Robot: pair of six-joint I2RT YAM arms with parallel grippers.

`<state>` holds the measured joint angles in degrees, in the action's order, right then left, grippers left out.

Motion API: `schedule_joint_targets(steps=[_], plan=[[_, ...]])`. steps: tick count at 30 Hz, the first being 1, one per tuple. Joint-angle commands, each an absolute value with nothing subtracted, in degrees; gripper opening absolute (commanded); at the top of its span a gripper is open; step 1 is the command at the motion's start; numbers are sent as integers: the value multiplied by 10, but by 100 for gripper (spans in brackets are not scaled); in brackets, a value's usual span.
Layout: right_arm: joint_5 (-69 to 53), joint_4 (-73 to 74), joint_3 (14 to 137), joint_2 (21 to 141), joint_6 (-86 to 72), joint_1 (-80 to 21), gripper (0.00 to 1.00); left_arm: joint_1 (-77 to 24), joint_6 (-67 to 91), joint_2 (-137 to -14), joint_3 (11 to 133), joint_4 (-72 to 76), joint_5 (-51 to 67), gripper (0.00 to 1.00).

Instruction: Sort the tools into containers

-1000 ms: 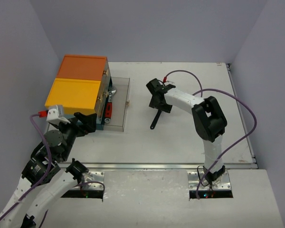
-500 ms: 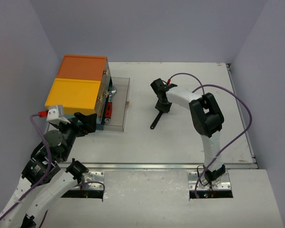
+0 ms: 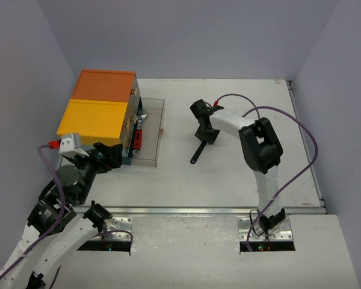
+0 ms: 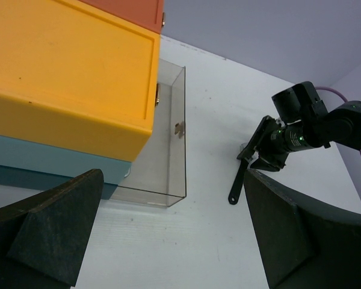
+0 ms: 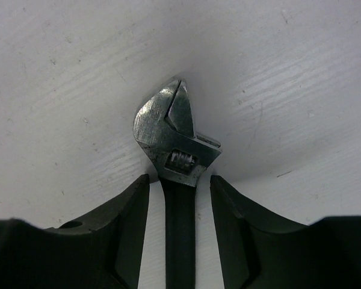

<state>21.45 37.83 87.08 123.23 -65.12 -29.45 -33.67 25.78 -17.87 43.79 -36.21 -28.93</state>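
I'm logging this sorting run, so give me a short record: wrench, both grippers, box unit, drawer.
wrench: lying flat on the table, right of the drawer, apart from it
right gripper: open, astride the wrench handle just below the head
left gripper: open, empty, near the box unit's front corner
box unit: teal, orange and yellow tops, back left
drawer: clear, pulled out, red item inside

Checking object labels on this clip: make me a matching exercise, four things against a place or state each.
1 wrench
2 clear drawer
3 left gripper
4 yellow top

A pulled out from the teal unit
B beside the orange top
C flanked by the right gripper
D open, holding nothing

Pairs: 1-C, 2-A, 3-D, 4-B
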Motion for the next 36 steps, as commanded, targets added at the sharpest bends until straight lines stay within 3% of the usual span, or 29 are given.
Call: schedule_joint_targets(steps=[1, 17, 20, 25, 36], plan=[[215, 422, 842, 1249, -697, -304, 48, -341, 255, -173, 438, -343, -288, 100], [220, 439, 828, 1253, -727, -323, 42, -341, 255, -162, 437, -343, -289, 100], [217, 434, 827, 1262, -724, -322, 34, -341, 255, -160, 437, -343, -289, 100], [214, 435, 845, 1276, -709, -321, 1, -342, 256, -160, 437, -343, -290, 100], [191, 361, 793, 1129, -665, -324, 0, -343, 256, -165, 437, -343, -291, 100]])
